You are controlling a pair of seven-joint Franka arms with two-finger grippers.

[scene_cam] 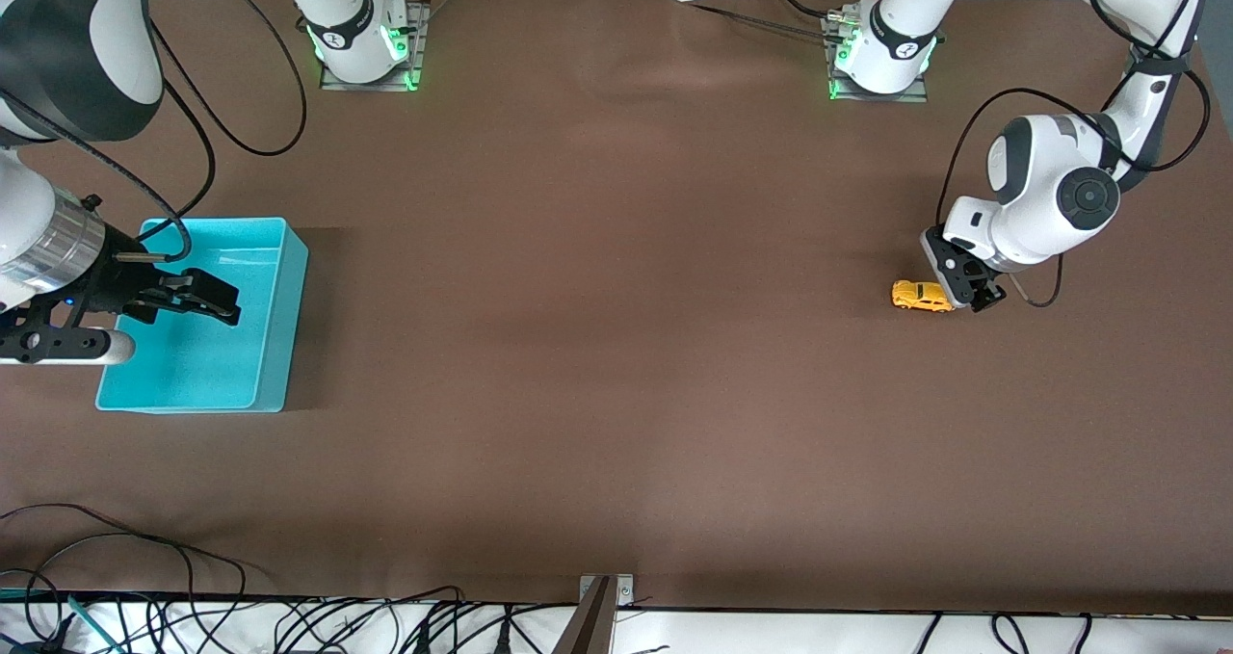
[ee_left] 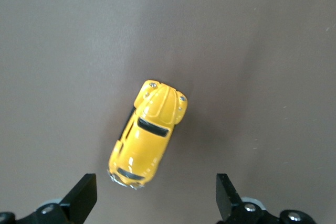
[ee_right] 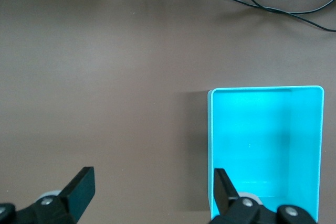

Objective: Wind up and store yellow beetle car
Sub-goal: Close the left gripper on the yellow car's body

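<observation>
- Left tool [scene_cam: 971, 296] is hovering low at the left arm's end of the surface [scene_cam: 616, 346], fingers [ee_left: 84, 195] spread wide, gripping nothing.
- Yellow beetle car [scene_cam: 922, 296] is sitting on its wheels on the surface, just beside that tool, untouched.
- Right tool [scene_cam: 207, 302] is waiting, spread and unloaded, over the turquoise bin [scene_cam: 273, 346].

Bare table [scene_cam: 616, 346] lies between car [scene_cam: 922, 296] and bin [scene_cam: 279, 327].
</observation>
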